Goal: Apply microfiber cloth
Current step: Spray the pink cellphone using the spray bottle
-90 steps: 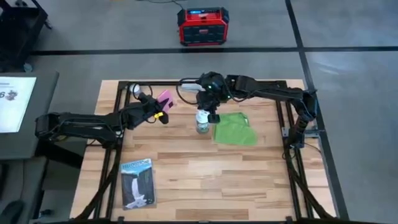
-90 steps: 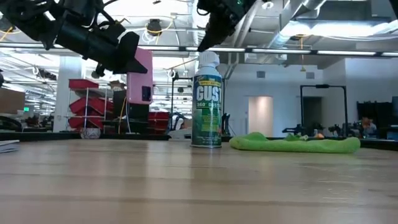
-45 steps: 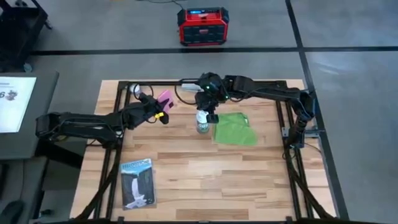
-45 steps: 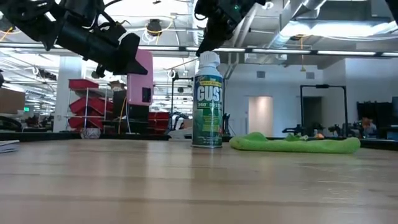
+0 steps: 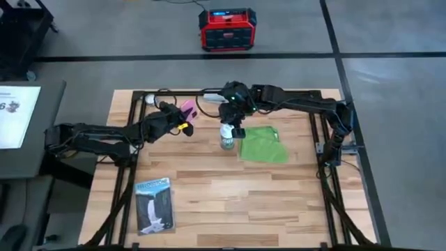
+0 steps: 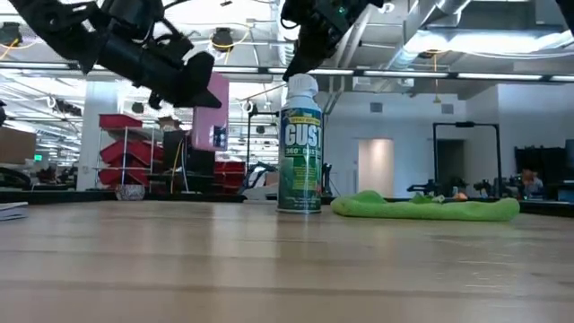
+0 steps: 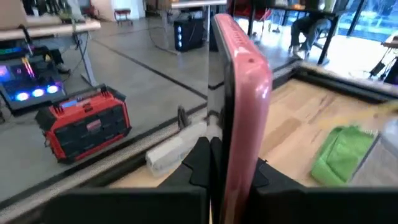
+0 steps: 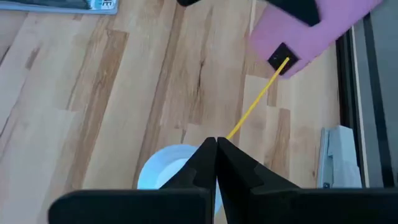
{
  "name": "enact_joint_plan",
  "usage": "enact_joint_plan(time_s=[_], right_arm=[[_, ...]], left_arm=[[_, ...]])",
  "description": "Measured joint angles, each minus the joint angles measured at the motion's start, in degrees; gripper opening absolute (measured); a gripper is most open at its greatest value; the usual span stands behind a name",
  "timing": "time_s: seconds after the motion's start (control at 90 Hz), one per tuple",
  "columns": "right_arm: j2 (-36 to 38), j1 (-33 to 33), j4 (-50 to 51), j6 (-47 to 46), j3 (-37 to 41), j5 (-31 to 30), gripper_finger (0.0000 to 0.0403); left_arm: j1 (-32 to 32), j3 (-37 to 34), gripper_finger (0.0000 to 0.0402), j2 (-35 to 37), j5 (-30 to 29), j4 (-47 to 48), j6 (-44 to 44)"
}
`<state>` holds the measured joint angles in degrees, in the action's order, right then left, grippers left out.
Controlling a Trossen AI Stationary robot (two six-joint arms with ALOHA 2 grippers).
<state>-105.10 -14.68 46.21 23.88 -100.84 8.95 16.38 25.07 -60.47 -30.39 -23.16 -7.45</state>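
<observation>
Near the middle of the high view, the microfiber cloth (image 5: 263, 146) lies flat. Right jaws (image 5: 237, 127), closed and empty above the spray can (image 5: 226, 137), should open wide, then pinch its edge. Left jaws (image 5: 182, 117) hold the pink phone (image 5: 187, 108).

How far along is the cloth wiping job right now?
Barely begun. Done: the left gripper holds the pink phone up off the table. In hand: the right gripper hovers, jaws shut, over the spray can. Left: the microfiber cloth lies untouched beside the can.
</observation>
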Motion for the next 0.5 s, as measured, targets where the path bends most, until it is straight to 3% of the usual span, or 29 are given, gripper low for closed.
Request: enact_joint_plan(time_s=[0.5], right_arm=[[-0.82,-0.47,1.04,-0.04,-0.11,0.48,0.0]], left_arm=[[0.0,2.19,0.0002,0.0,0.0,3.65,0.77]])
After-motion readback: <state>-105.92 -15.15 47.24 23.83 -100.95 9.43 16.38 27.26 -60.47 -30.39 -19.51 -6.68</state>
